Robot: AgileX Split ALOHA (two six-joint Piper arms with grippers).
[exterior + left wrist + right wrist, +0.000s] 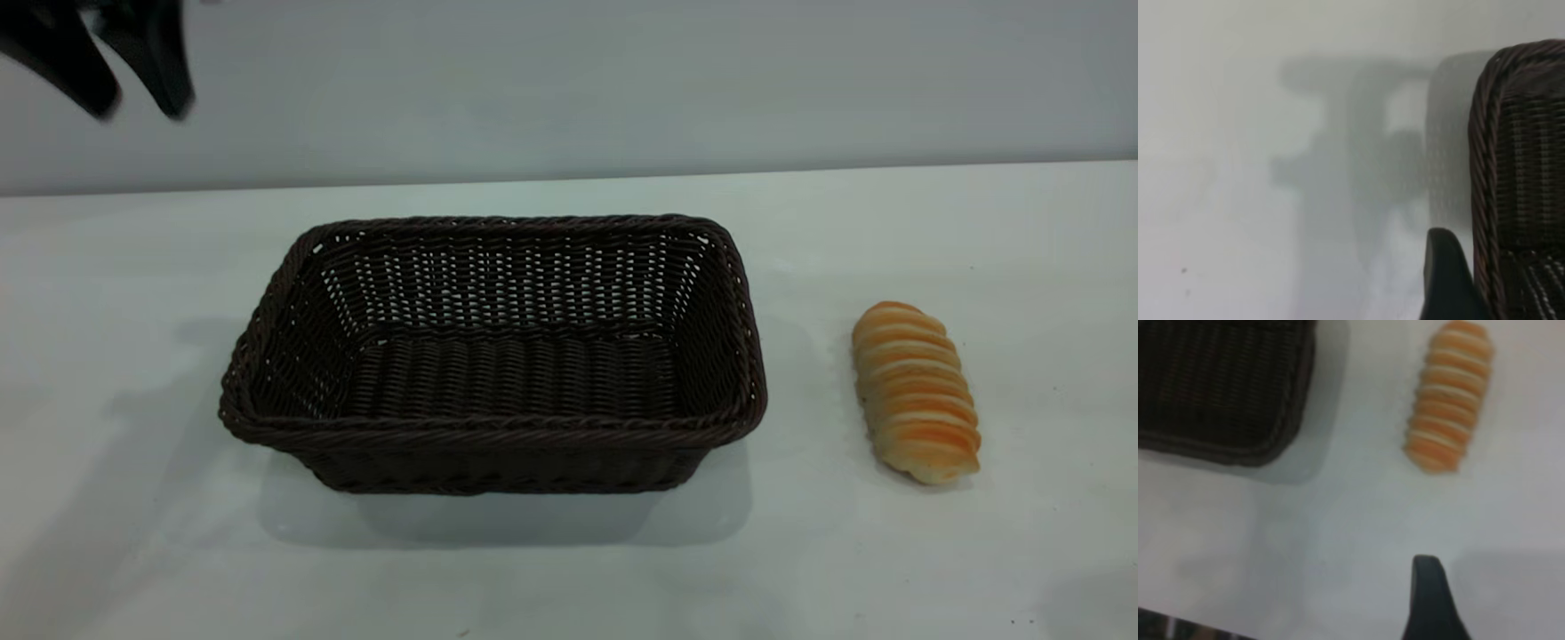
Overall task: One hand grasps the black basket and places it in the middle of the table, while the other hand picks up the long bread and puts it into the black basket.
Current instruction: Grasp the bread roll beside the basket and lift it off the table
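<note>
Table: a wide, plain white matte tabletop (569, 551) with a few tiny dark specks near its front edge, running back to a pale wall.
Basket: the large rectangular dark brown-black woven wicker basket (498, 427) with a braided rim stands upright around the middle of the table, long side toward the front, nothing inside it.
Bread: the small oblong golden-orange loaf (916, 391) with pale crosswise ridges lies flat on the table to the right of the basket, near it but not touching, its length running front to back.
Right gripper: only one black fingertip (1431, 600) shows in the right wrist view, held above bare table with the loaf and a corner of the basket farther off; I cannot tell how its fingers are set.
Left gripper: the black gripper (138, 102) hangs high at the far left corner, raised off the table and well apart from the basket, its two thin fingers spread in a V and holding nothing; its wrist view shows one fingertip (1448, 280) over the table beside the basket's rim.
</note>
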